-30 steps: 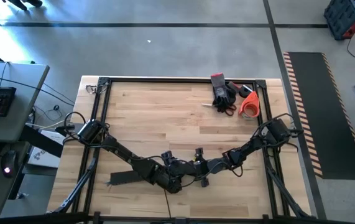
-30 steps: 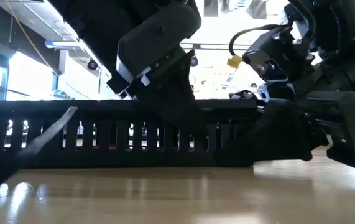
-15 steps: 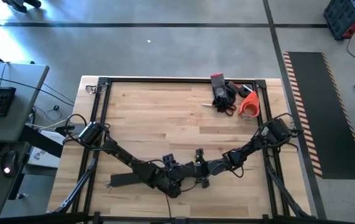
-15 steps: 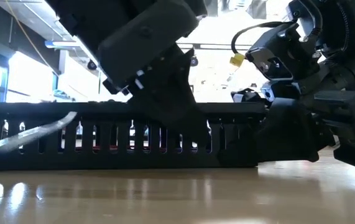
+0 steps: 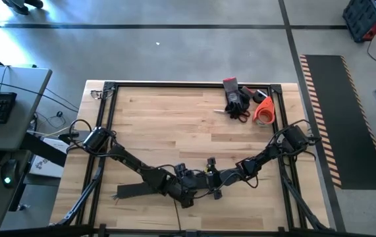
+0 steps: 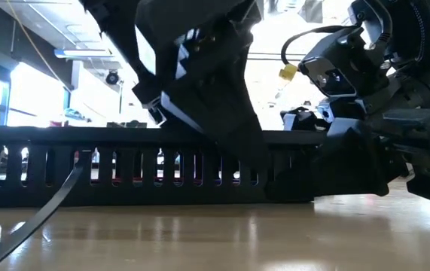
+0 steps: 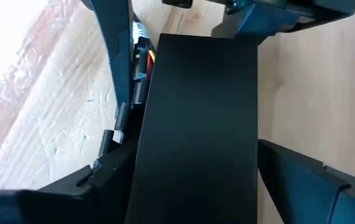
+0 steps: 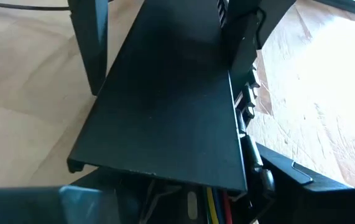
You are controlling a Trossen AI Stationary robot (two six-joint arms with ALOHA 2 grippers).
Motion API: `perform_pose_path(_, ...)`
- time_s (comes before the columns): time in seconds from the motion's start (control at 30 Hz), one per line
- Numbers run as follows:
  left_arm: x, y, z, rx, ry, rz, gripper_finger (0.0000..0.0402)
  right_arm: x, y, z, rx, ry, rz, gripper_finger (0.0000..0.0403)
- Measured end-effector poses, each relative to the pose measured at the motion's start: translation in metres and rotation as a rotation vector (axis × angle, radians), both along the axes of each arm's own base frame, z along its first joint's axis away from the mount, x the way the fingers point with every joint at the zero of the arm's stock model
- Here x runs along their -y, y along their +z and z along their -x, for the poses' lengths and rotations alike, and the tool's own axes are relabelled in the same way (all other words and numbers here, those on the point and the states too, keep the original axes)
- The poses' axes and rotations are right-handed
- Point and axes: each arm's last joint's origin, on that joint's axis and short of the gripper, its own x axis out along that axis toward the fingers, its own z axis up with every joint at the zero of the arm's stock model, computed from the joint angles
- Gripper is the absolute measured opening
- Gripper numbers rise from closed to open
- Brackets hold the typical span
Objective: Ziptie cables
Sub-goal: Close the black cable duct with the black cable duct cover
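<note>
The bench carries a black frame around its edge; near its front edge lies a long black duct with slotted sides and a flat lid; both arms meet over it; the left tool straddles the duct, fingers spread on either side of the lid; the right tool sits at the duct's other end, whether pinching it I cannot tell; coloured cables show inside the duct under the lid; an orange tape roll and dark clutter lie at the far right corner.
</note>
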Motion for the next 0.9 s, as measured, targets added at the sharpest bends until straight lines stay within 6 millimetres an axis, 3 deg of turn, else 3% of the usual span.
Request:
perform_pose_path(0.4, -0.011, 0.023, 0.003, -0.064, -0.040, 0.128, 0.0295, 0.001, -0.001, 0.000, -0.001, -0.003, 0.006, 0.0206)
perform_pose_path(0.63, -0.007, 0.023, 0.010, -0.098, -0.078, 0.048, 0.0294, 0.001, -0.001, 0.000, -0.004, -0.004, 0.007, 0.0206)
perform_pose_path(0.9, -0.001, 0.042, 0.013, -0.173, -0.072, -0.087, 0.0294, 0.001, -0.001, 0.000, -0.001, -0.011, 0.010, 0.0206)
